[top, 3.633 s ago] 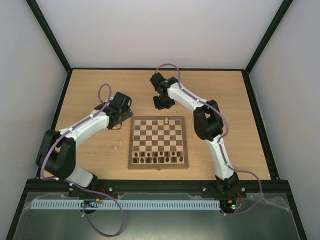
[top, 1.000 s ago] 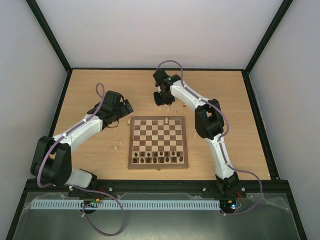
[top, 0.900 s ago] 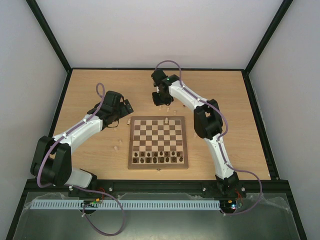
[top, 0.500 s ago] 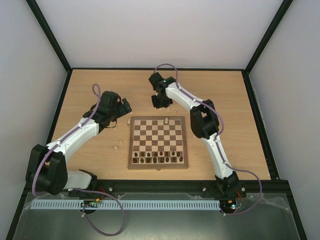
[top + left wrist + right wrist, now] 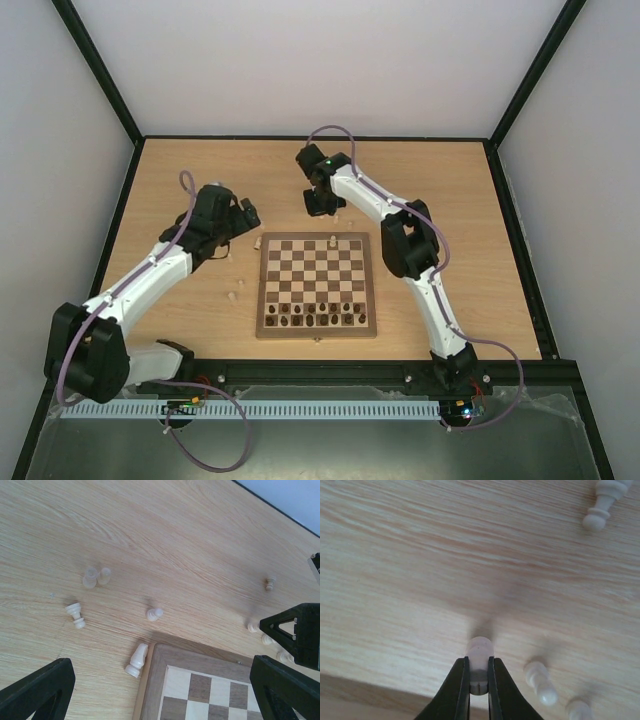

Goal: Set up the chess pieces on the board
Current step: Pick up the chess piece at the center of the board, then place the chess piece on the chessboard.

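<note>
In the right wrist view my right gripper (image 5: 479, 666) is shut on a pale cream chess piece (image 5: 480, 648) standing on the tabletop, just beyond the board's far edge. From above, that gripper (image 5: 322, 206) sits behind the board (image 5: 264, 292). One pale piece (image 5: 332, 241) stands on the far row, and dark chessmen (image 5: 320, 316) fill the near rows. My left gripper (image 5: 240, 219) hovers open off the board's far left corner. Under it lie a pale knight (image 5: 136, 660) against the frame, a pawn (image 5: 154, 614) and another piece (image 5: 75, 616).
More pale pieces lie loose on the tabletop: two together (image 5: 96, 576), one further off (image 5: 270, 583), several beside the right gripper (image 5: 541, 682) and one at the top right (image 5: 602, 505). Loose ones also lie left of the board (image 5: 236, 291). Black frame posts edge the table.
My right gripper has dropped behind the board and shut on a pale piece. The left arm has drawn back to the left, away from the board corner, still open.
</note>
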`<state>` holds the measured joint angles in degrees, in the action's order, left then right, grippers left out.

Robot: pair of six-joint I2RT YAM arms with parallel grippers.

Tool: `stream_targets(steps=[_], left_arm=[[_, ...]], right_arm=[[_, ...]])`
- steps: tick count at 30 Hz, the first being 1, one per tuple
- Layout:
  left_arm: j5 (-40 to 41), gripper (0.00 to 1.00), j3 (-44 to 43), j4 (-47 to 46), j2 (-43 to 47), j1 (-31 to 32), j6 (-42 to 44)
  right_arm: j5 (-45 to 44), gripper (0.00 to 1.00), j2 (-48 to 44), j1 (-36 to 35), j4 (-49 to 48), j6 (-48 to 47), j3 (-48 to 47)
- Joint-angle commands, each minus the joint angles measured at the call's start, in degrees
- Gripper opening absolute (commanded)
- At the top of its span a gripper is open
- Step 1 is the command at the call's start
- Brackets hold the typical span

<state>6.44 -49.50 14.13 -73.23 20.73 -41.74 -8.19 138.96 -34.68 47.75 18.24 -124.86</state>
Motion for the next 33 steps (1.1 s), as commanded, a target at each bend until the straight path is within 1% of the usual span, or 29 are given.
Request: stream_targets(steps=[1,6,9,12,16,20,29,33], left_arm=[[-0.26,0.99,1.55,1.07,4.48,0.35,1.39],[-2.30,0.99,3.32,1.45,8.38,0.37,2.70],[-3.83,0.99,4.33,1.21,10.28,0.37,3.12],[-4.73,0.99,4.33,1.74,10.78,0.43,3.64],[-5.32,0.99,4.38,2.51,10.93,0.45,4.09],[-5.82,0.99,5.56,2.18,12.25,0.45,4.02],[-4.85,0.99,7.13,2.17,15.02,0.47,3.97],[-4.60,0.99,7.17,2.37,15.30,0.45,3.95]], right_arm=[[-2.86,0.01,-10.44,-1.01,3.44,0.14,4.59],[-6.31,0.02,-20.47,-0.93,3.60,-0.79,15.42],[-6.75,0.03,-25.28,-0.70,2.46,0.00,22.69],[-6.88,0.03,-27.37,-0.63,3.38,1.04,26.39],[-6.04,0.03,-29.53,-0.66,1.68,1.97,31.66],[-4.19,0.03,-29.84,-0.97,0.21,2.64,33.91],[-3.20,0.03,-27.65,-2.94,-0.80,3.49,33.93],[-2.98,0.04,-26.80,-3.53,-2.42,3.89,36.31]])
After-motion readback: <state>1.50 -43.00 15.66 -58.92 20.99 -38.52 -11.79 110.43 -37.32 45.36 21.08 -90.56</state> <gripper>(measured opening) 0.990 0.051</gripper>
